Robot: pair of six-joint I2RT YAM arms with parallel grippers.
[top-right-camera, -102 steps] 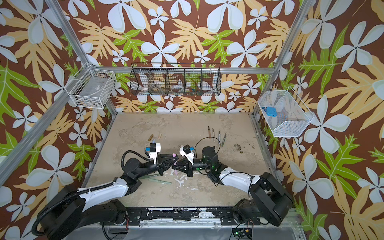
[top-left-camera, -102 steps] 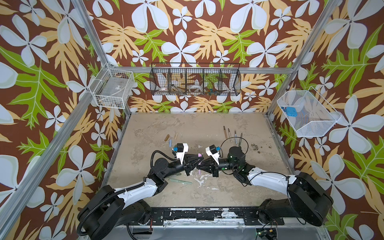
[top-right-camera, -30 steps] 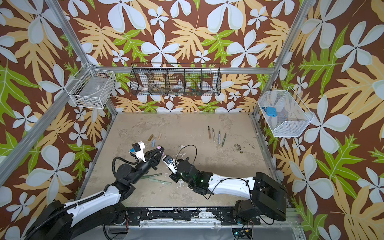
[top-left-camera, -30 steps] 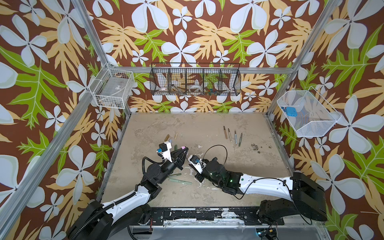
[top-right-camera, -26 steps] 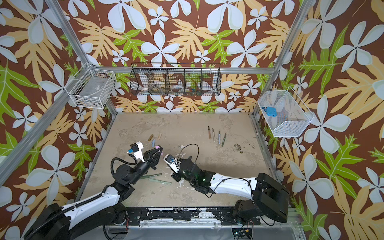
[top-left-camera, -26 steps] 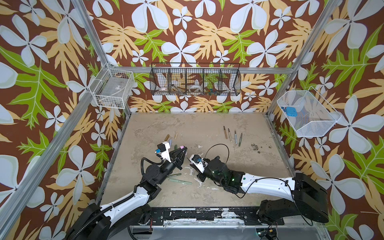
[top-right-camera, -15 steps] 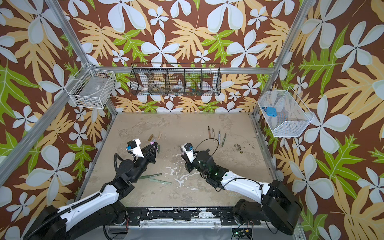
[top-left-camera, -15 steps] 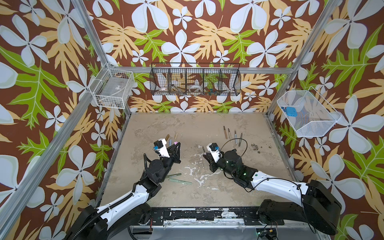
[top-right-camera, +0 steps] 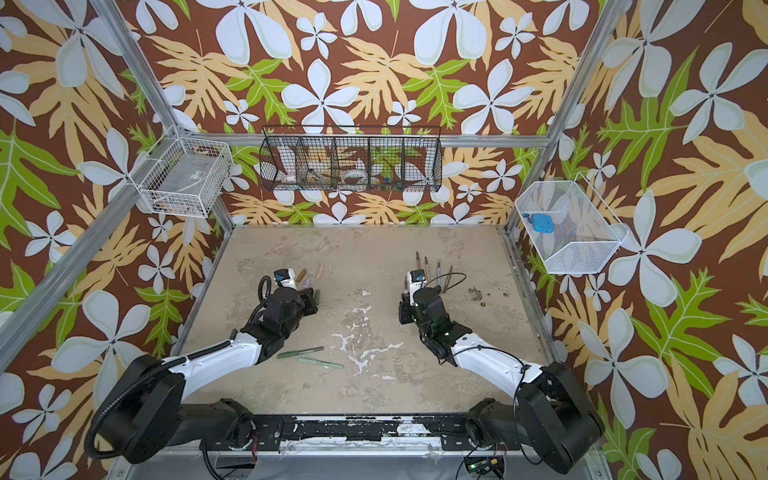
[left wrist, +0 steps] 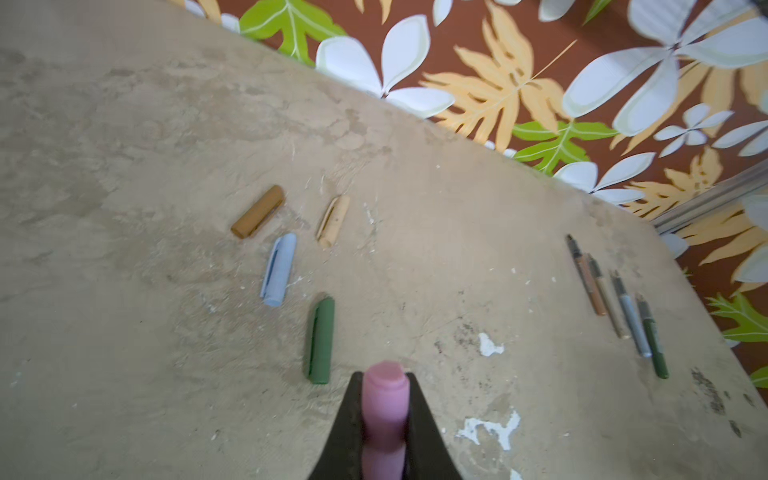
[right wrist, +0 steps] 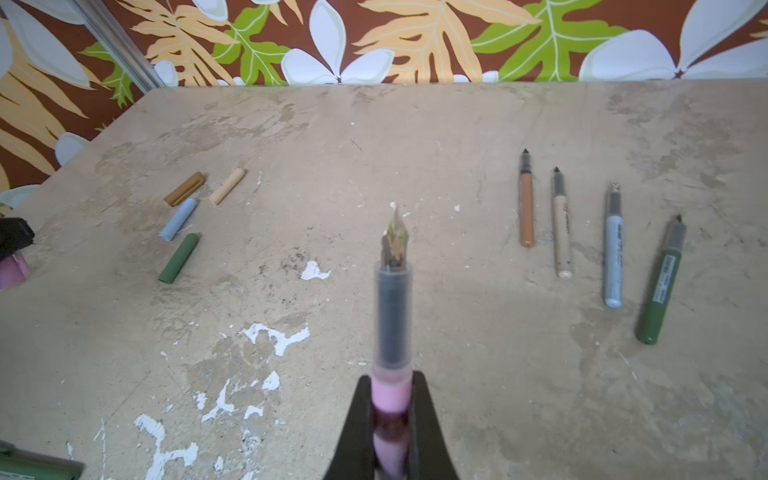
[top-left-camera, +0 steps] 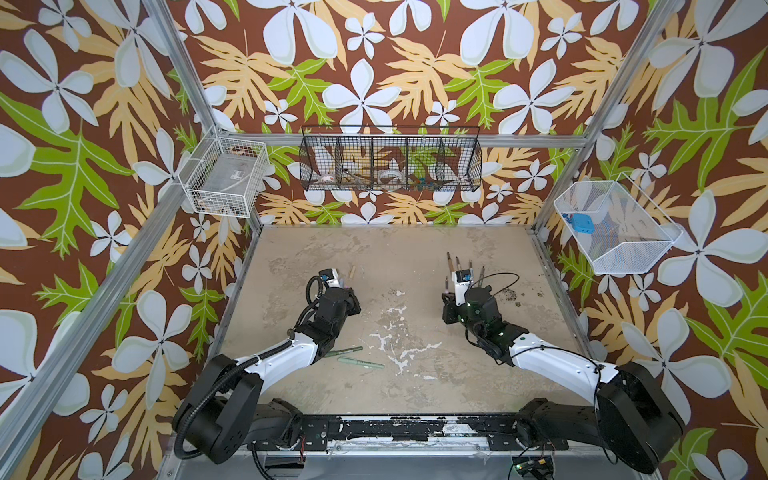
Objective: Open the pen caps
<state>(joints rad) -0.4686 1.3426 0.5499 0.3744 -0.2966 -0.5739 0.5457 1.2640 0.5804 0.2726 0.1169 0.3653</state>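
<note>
**A:** In both top views, where do the arms sit?

**B:** The left gripper (top-left-camera: 345,289) is left of centre and the right gripper (top-left-camera: 446,297) right of centre, well apart. Two green pens (top-left-camera: 360,364) lie lower centre-left on the table (top-left-camera: 407,257).

**A:** And the left wrist view?

**B:** Its jaws pinch the pink cap (left wrist: 384,399), just beside a green cap (left wrist: 321,340). The light blue cap (left wrist: 279,269), beige cap (left wrist: 333,221) and brown cap (left wrist: 258,211) lie beyond.

**A:** The right wrist view?

**B:** Its jaws clamp the pink pen (right wrist: 392,316), its tip bare. Four uncapped pens (right wrist: 559,224) lie in a row nearby.
</note>
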